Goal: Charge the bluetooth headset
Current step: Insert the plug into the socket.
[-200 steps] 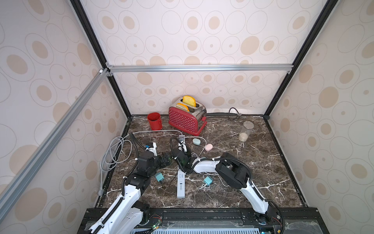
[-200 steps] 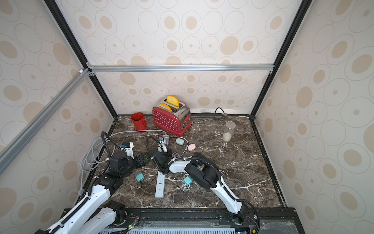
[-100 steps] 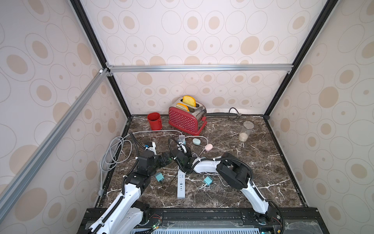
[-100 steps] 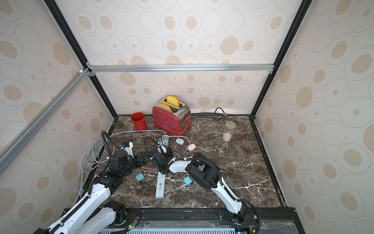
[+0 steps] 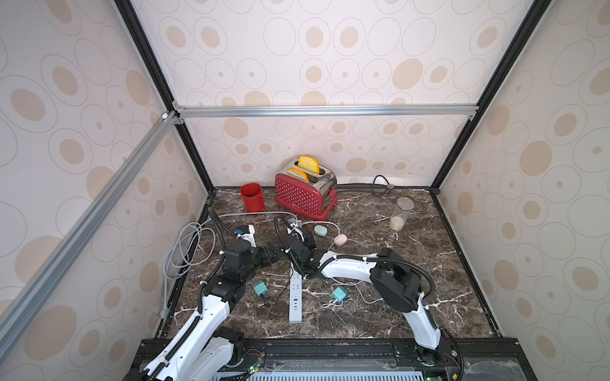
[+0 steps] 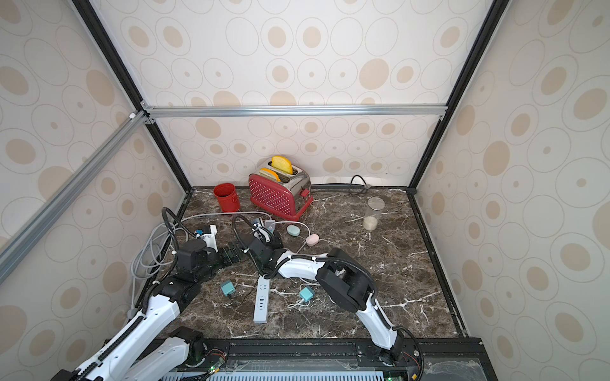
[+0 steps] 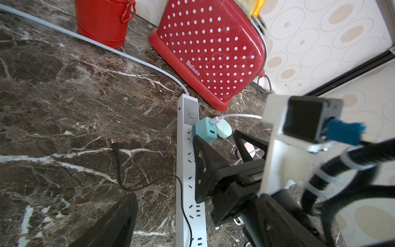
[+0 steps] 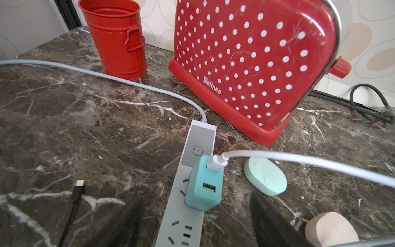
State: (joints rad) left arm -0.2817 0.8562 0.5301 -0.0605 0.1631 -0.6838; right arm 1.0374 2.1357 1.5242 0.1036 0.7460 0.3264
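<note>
A teal charger (image 8: 203, 188) sits plugged into the white power strip (image 8: 181, 224), with a white cable (image 8: 299, 161) in its top port. My right gripper (image 8: 198, 222) is open, one finger on each side just short of the charger, touching nothing. Two small oval bluetooth headset cases lie beside the strip: a mint one (image 8: 265, 176) and a pink one (image 8: 331, 229). Whether the white cable reaches the pink case I cannot tell. My left gripper (image 5: 274, 255) is open and empty, just left of the right wrist. A loose black cable plug (image 8: 79, 184) lies left of the strip.
A red dotted toaster (image 5: 305, 193) and a red cup (image 5: 252, 197) stand at the back, with a glass jar (image 5: 400, 213) at the back right. Two loose teal chargers (image 5: 260, 287) (image 5: 339, 293) flank the strip's near end. Grey cable coils (image 5: 185, 250) lie by the left wall.
My right gripper has opened from nearly shut to wide around the plugged-in teal charger. The left arm has hardly moved.
</note>
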